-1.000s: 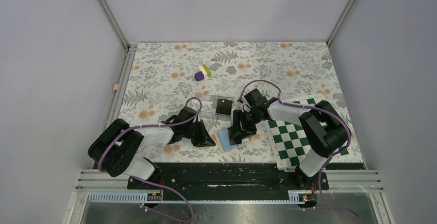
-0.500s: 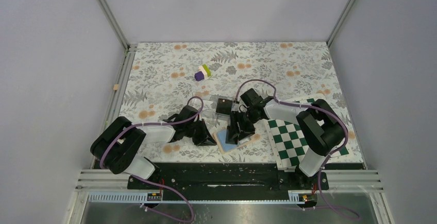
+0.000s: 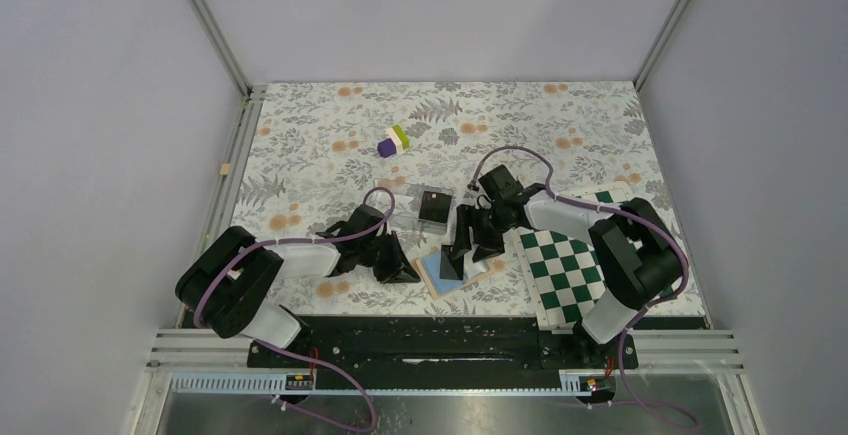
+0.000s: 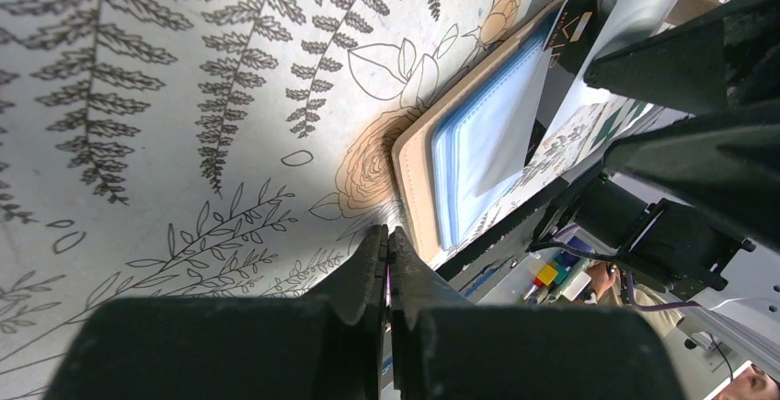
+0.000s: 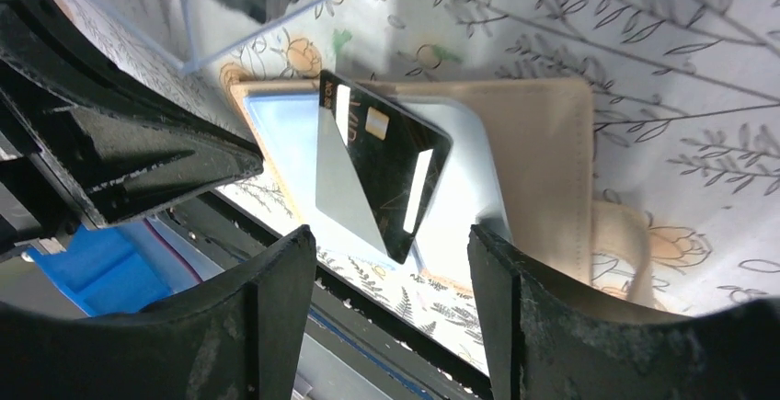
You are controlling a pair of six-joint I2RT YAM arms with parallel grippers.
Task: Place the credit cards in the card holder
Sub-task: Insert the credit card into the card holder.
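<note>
Right wrist | right gripper (image 5: 391, 234) spread wide, empty | credit card (image 5: 384, 163) lay askew on card holder (image 5: 543, 161), 12 o'clock of fingertips

Top external: sat high above and behind the arm bases, looking down and toward the far wall; wide view, whole table (image 3: 300, 145) in frame.
Left wrist: sat low, skimming the table, and faced right past the left gripper (image 4: 387, 251); the card holder (image 4: 487, 133) was near.
Right wrist: sat close above, looking down and toward the near edge through the right gripper (image 5: 391, 234).
Shared: all three caught the card holder and the credit card (image 5: 386, 170) on it.
</note>
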